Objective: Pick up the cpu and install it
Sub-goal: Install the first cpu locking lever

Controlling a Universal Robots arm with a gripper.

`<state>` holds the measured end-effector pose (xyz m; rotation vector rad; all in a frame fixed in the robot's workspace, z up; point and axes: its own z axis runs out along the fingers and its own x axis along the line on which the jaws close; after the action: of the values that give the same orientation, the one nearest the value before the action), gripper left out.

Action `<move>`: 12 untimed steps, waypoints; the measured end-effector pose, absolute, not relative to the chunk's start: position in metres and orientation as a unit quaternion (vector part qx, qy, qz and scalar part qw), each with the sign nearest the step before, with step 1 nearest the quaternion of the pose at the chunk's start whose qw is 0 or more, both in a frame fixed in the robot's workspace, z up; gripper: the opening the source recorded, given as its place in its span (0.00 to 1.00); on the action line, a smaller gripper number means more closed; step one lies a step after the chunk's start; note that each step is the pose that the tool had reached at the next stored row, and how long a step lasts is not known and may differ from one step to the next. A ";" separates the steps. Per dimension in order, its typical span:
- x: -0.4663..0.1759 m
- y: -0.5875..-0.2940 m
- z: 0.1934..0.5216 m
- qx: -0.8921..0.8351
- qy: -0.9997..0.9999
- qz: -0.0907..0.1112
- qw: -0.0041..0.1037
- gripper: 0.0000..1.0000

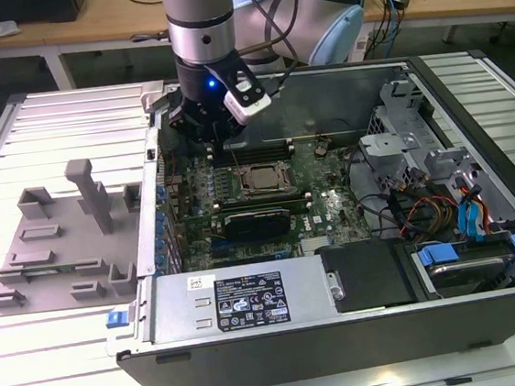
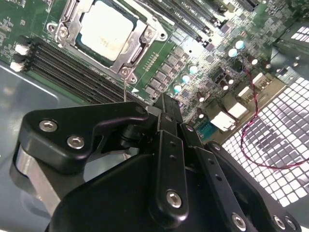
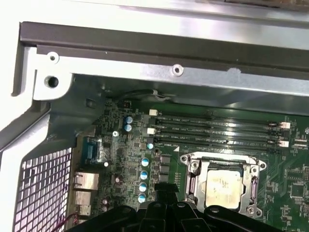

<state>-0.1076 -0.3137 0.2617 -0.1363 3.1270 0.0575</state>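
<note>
Your gripper [image 2: 164,99] [image 3: 166,187] has its jaws closed tip to tip with nothing between them, as you can see in both wrist views. The tips hang above the motherboard [image 1: 333,208] without touching it, over the strip of small parts and blue-topped capacitors [image 3: 144,174] just beside the socket frame [image 2: 137,42]. The cpu [image 2: 107,30] is not in your grip: it lies flat inside that frame, silvery top up, with the metal frame around all four of its sides. In the first wrist view you see the same cpu [image 3: 223,187] near the fingertips but clear of them. Along one side of the frame run the long dark memory slots [image 3: 212,128], between the socket and the wall of the case [image 1: 346,331]. In the exterior view the arm stands over the board's far corner at the exterior view's left, and the cpu [image 1: 261,178] sits toward the far edge of the board, just beside the gripper on the exterior view's right. The open case lies on the slatted worktop [image 1: 66,121]. The gray tray [image 1: 60,241] lies on the worktop by the case's side at the exterior view's left, well apart from the gripper.
</note>
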 end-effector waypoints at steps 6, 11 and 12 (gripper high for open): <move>-0.108 -0.314 0.261 -0.043 0.998 0.051 0.009 0.11; -0.108 -0.314 0.261 -0.043 0.997 0.059 0.011 0.11; -0.108 -0.314 0.261 -0.043 0.997 0.064 0.011 0.11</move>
<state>-0.1076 -0.3137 0.2610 -0.1350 3.1097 0.1984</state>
